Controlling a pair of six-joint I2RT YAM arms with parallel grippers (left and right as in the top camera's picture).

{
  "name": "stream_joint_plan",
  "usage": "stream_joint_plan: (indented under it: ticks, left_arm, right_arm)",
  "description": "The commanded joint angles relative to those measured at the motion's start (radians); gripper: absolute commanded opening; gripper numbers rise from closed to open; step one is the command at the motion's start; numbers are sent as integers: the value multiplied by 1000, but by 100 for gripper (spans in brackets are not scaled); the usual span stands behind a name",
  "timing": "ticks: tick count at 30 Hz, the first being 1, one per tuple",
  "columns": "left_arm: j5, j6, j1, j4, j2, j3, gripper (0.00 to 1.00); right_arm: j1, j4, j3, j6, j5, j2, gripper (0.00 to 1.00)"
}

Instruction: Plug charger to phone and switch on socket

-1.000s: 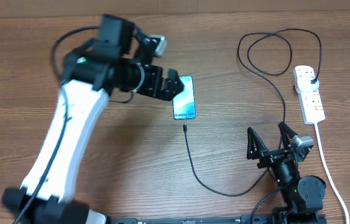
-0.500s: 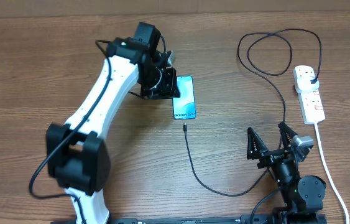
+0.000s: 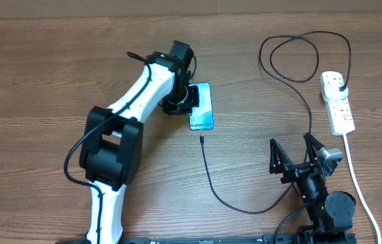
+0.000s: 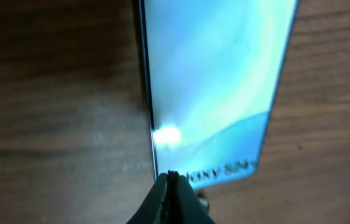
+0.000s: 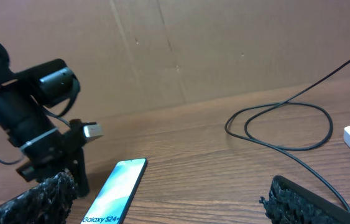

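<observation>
Noted left tool (image 4: 171, 177) with fingers pressed together, nothing between them, tips at the long edge of the phone (image 3: 203, 108), which lies flat on the tabletop (image 3: 41, 81). Found charger (image 3: 208, 173) connector tip just past the phone's end, apart from it. Recorded right tool (image 3: 292, 150) spread wide and empty, socket (image 3: 338, 103) ahead to its right.

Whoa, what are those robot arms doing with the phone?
The left arm's fingers are pinched shut right at the side edge of the phone, which lies screen up on the table. The charger is not in the phone yet; its little tip lies just below it. Its plug sits in the socket. The right arm's fingers are wide open, off to the side, holding nothing.
</observation>
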Motion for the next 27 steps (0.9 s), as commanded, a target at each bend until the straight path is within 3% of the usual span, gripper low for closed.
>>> stream_joint_plan:
  ticks: [1, 7, 11, 14, 27]
  left_arm:
    - [-116, -22, -15, 23, 6, 24, 10]
    - [-188, -21, -39, 90, 6, 24, 21]
    - [-230, -21, -57, 136, 12, 24, 81]
    - [-229, -21, -73, 146, 19, 23, 97]
    - [-233, -21, -107, 129, 113, 23, 100]
  right_arm:
    - [4, 5, -10, -8, -2, -10, 100]
    - [4, 5, -10, -8, -2, -10, 100]
    - [4, 5, -10, -8, -2, -10, 100]
    - [4, 5, -10, -8, -2, -10, 100]
    - [4, 5, -10, -8, -2, -10, 100]
